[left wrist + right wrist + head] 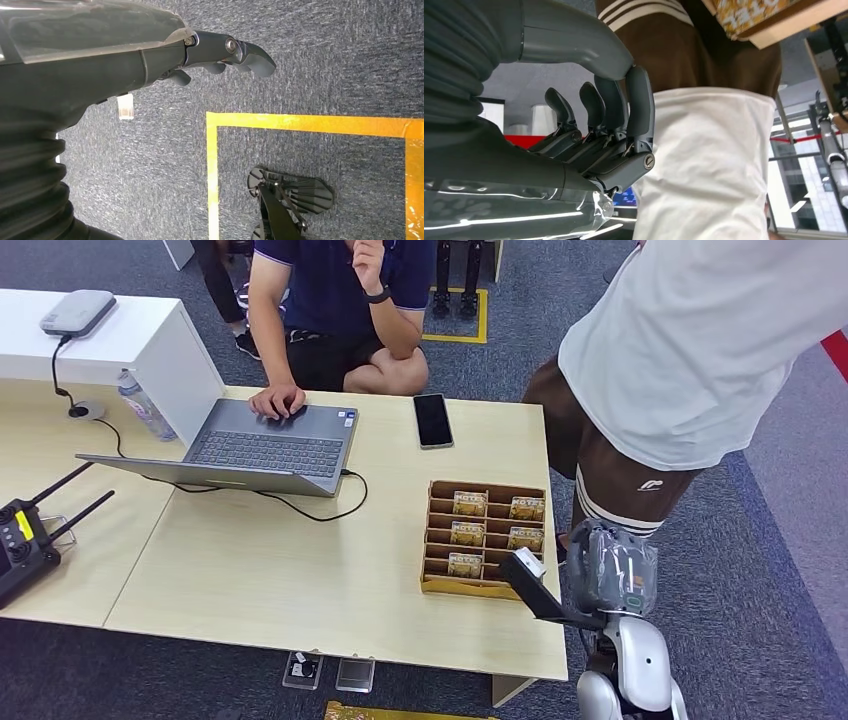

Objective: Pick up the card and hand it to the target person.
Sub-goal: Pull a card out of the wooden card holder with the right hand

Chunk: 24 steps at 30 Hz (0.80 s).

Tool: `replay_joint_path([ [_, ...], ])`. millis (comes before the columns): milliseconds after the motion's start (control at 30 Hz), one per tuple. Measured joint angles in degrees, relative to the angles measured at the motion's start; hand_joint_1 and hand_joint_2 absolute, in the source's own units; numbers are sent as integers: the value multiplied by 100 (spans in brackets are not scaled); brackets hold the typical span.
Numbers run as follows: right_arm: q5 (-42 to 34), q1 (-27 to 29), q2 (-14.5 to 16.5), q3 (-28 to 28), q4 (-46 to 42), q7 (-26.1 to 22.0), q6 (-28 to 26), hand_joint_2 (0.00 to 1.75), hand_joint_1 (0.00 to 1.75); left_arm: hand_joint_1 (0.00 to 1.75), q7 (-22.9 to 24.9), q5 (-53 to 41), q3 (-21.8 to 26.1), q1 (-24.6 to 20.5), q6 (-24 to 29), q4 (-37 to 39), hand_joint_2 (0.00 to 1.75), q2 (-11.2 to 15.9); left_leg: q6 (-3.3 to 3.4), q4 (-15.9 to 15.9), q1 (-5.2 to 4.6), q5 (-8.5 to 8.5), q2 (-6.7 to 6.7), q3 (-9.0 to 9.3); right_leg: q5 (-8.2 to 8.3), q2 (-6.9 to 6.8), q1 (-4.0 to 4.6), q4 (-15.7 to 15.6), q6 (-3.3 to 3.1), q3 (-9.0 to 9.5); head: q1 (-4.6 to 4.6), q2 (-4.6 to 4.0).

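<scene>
A wooden box with little slots sits on the right part of the light wood table, close to the near edge. Cards with gold pictures stand in its slots, three in the left column and three in the right (none of them is in a hand).

The robot's right hand is up just past the right end of the table, right beside the box and next to the legs of a person in a white shirt and brown shorts. In the right wrist view the right hand's fingers are bent over with the thumb above them, and nothing is in them.

The left hand hangs over the blue-grey carpet near a line of yellow tape. Its fingers are stretched out and hold nothing.

On the far side of the table a seated person in a dark blue shirt rests one hand on an open laptop. A black phone lies flat to the right of the laptop. A black remote with antennas lies at the left edge of the table
</scene>
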Motion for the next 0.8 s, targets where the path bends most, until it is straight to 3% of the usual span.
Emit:
replay_joint_path([
  [100,-36,-23,-16,37,99,-1,0,175,121,0,-3,-16,0,0,3,0,175,-1,0,0,0,0,0,0,0,0,0,0,0,0,0,0],
  [200,-81,-58,-39,91,198,-2,1,175,89,0,-22,-45,0,0,8,0,175,-1,0,0,0,0,0,0,0,0,0,0,0,0,1,0],
  [267,-122,-81,-51,121,277,-2,10,175,77,0,-36,-74,0,-1,9,0,175,-1,0,0,0,0,0,0,0,0,0,0,0,0,3,0],
  [567,-263,-131,-67,238,588,-3,48,175,65,0,-56,-157,-1,-7,-3,0,175,-1,0,0,0,0,0,0,0,0,0,0,0,0,-1,0],
  [800,-273,-132,-74,244,671,-2,53,175,72,0,-59,-175,0,-7,-9,0,175,-1,0,0,0,0,0,0,0,0,0,0,0,0,3,0],
])
